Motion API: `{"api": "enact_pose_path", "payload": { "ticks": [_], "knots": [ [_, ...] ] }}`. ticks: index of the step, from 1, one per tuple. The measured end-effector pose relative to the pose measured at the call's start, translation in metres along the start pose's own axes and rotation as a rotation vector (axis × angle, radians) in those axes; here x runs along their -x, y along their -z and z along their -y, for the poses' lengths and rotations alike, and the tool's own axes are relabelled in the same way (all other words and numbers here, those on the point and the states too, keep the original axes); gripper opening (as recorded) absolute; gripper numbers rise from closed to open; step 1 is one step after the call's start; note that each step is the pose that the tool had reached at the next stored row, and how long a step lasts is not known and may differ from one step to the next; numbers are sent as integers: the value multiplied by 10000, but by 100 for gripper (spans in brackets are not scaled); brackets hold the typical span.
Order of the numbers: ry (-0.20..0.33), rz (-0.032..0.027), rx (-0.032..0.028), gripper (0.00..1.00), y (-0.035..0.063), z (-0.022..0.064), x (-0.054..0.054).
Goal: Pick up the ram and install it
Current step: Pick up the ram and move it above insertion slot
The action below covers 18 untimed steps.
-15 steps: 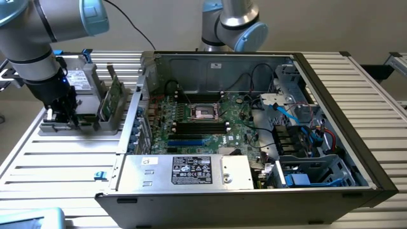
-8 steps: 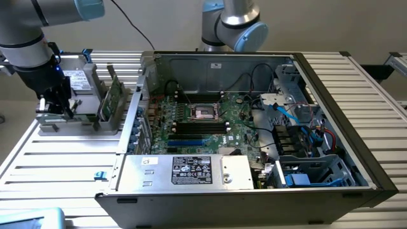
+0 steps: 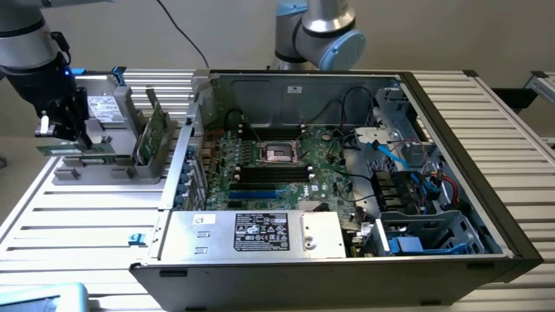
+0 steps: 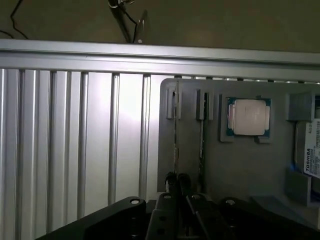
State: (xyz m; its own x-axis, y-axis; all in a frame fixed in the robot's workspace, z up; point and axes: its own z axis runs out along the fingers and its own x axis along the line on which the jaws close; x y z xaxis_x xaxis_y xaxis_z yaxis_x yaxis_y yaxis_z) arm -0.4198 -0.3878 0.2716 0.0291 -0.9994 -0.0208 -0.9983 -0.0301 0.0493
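The gripper [image 3: 65, 133] hangs over the grey tray [image 3: 113, 174] at the exterior view's left of the desk [image 3: 78, 221], its fingers drawn nearly together on the ram [image 3: 87, 149], which they hold with its long edge down. In the wrist view the ram [image 4: 175, 135] shows edge-on as a thin line running straight away from the gripper [image 4: 177, 181] along one tray [image 4: 240, 165] slot, with the processor [image 4: 249, 116] well to one side. The stick is already raised out of the slot. Its long axis runs left to right in the exterior view, seemingly about parallel to the black memory slots [image 3: 273, 172] inside the open case [image 3: 347, 260], well apart towards that view's right.
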Motion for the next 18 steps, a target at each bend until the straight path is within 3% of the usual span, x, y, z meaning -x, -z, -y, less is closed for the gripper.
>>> {"api": "enact_pose_path", "payload": {
  "ticks": [10,18],
  "knots": [
    [0,1,-2,13,455,3,3],
    [-1,2,17,13,827,216,0]
  ]
}}
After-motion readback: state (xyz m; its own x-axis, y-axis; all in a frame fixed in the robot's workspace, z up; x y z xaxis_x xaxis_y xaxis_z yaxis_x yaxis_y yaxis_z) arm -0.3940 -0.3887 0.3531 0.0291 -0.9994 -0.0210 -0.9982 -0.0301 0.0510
